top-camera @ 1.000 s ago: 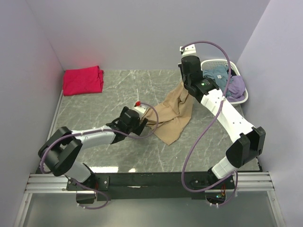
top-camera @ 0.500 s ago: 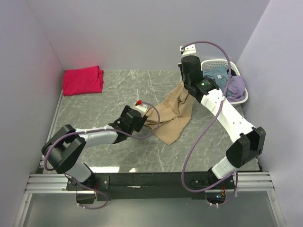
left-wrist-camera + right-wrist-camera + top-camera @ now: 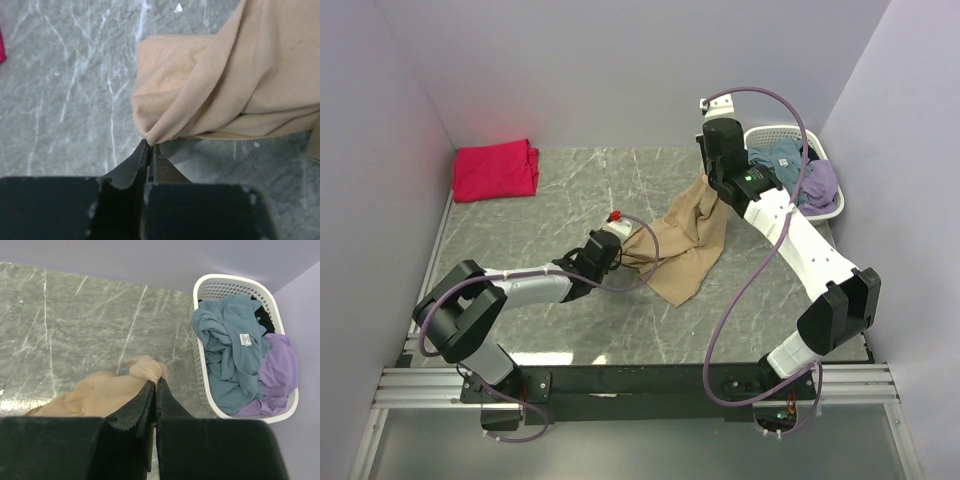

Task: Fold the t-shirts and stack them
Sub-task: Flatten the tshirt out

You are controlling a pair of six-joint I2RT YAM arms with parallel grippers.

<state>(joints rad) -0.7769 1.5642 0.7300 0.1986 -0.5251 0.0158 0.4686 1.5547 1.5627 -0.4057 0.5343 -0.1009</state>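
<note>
- Left gripper (image 3: 149, 146), low over the table, fingers pressed together with a bunched fold at the tan t-shirt's (image 3: 240, 75) left edge pinched at their very tips.
- Same left gripper (image 3: 620, 252) from overhead near the middle of the table, its arm stretched out low from the near-left corner.
- Right gripper (image 3: 155, 383), fingers likewise closed, nipping a small gathered bit of the tan t-shirt (image 3: 100, 395); cloth falling away from the pinch towards the left.
- From overhead, right gripper (image 3: 706, 186) raised towards the far-right part of the table, lifting the tan t-shirt's far end.
- Tan t-shirt (image 3: 685, 245) crumpled and unfolded, right of the table's middle, strung between the two pinches, its lower end trailing onto the surface towards the near edge.
- Grey marbled table (image 3: 550, 215) beneath it all.
- Red-pink t-shirt (image 3: 496, 168) in a rough folded heap in the far-left corner, well apart from both grippers.
- White lattice basket (image 3: 220, 280) at the far-right corner, just beside the right arm, with a teal garment (image 3: 225, 355) and a purple garment (image 3: 277, 370) piled inside.
</note>
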